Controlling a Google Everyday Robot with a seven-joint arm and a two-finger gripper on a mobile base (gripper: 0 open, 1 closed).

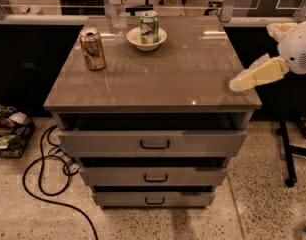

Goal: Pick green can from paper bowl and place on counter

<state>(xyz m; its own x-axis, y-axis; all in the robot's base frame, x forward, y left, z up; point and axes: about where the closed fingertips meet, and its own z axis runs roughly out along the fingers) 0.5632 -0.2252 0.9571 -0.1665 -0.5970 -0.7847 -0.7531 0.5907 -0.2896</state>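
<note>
The green can (149, 27), with a green-and-white label under a silver top, stood upright in the paper bowl (134, 37) at about twelve o'clock on the counter (168, 74). The gripper (243, 81) hovered over the counter's three o'clock edge, fully open.

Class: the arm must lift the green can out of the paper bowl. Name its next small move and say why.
Probably carry the gripper left and toward the back, over the counter, to the green can. The can stands upright in the paper bowl near the far edge; the gripper hangs at the counter's right front edge, far from it.
</note>
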